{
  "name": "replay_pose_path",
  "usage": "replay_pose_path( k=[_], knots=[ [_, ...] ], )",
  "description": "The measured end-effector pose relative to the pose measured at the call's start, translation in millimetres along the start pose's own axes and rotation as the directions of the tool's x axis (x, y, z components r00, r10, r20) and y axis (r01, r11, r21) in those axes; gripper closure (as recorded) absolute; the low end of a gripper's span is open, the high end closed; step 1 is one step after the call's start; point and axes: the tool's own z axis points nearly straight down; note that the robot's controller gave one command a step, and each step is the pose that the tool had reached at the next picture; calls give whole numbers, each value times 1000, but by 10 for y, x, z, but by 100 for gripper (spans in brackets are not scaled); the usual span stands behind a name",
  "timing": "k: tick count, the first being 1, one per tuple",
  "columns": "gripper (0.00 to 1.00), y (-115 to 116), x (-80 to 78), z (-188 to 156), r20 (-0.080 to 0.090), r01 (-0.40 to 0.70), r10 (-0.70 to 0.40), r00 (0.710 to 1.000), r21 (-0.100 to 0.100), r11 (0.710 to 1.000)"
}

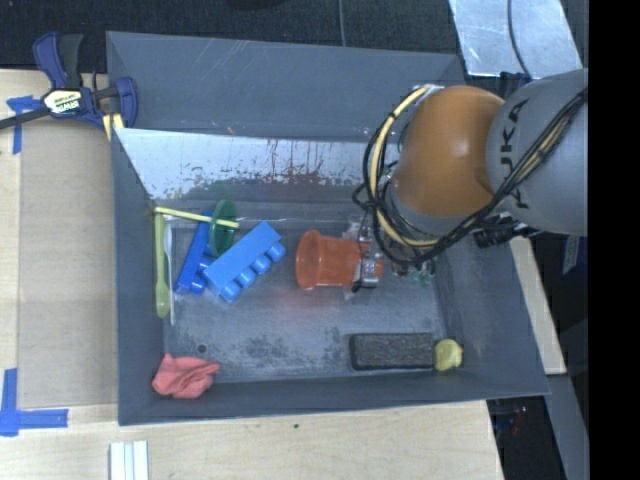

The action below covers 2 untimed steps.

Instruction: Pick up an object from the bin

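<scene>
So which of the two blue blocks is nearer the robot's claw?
The bigger, lighter blue block, beside the orange cup; the darker narrow block lies farther from the gripper.

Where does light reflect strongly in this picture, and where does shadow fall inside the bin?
Camera view: strongest glare on the grey metal bin's sloped back wall, toward its left. Camera view: a soft sheen on the robot's rounded orange cover. Camera view: the floor under that cover, right of the orange plastic cup, looks darker.
</scene>
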Motion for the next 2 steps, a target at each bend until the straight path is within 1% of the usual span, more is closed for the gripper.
replay_pose_path(
  k=[1,2],
  knots=[
    [100,-12,-34,115,6,243,-243,970,0,970],
    [100,5,-4,-502,1,342,-342,940,0,940]
  ],
)
